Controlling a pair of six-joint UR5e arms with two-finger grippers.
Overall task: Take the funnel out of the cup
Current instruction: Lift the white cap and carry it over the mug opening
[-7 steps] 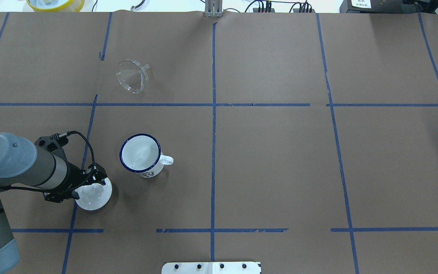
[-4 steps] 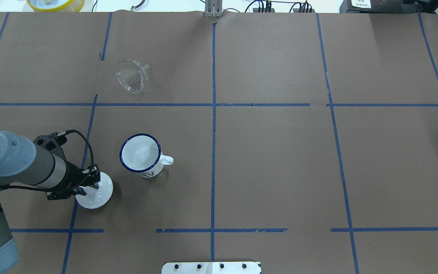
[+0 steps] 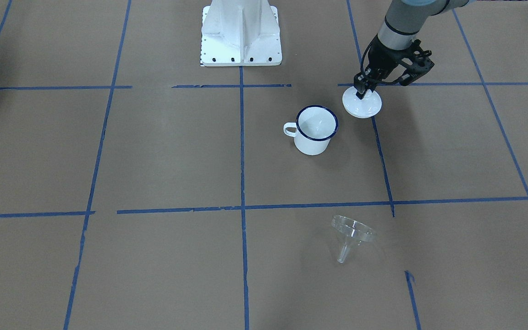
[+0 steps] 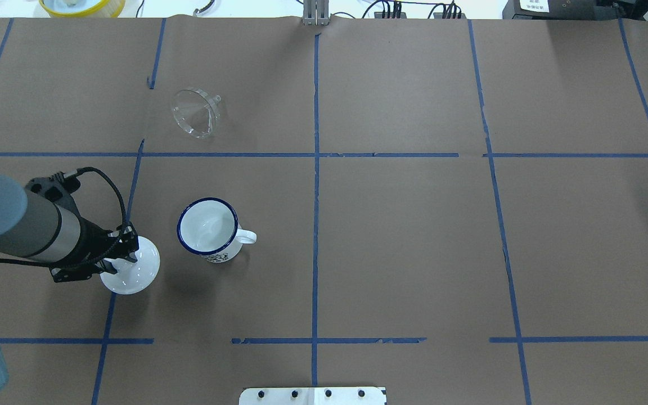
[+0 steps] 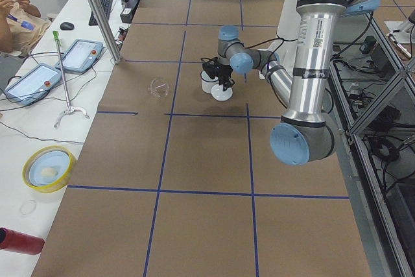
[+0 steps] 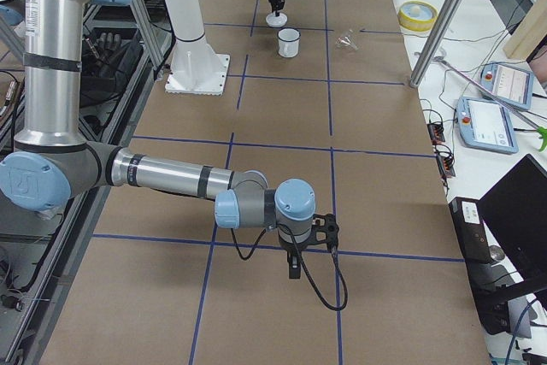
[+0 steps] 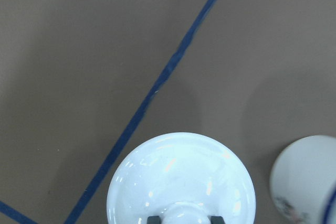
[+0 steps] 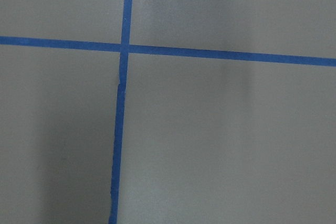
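Evidently not done yet — the funnel [image 4: 196, 112] lies tipped toward the surface's [image 4: 414, 253] far edge, well apart from the empty cup [image 4: 207, 228]; the left gripper [image 3: 363, 91] has its jaws pinched on a lid [image 4: 135, 275] by the knob, while the right gripper [image 6: 293, 264] I cannot tell.

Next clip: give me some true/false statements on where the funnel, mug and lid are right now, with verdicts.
1. The clear cone-shaped plastic funnel sits in the white enamel mug with a dark blue rim. False: it lies on its side on the brown paper, apart from the mug.
2. The mug stands upright and empty. True.
3. The left end effector grips the white round knobbed lid by its knob. True.
4. The lid covers the mug. False: it is beside the mug, not over it.
5. The mug's handle points toward the lid. False: it points away from it.
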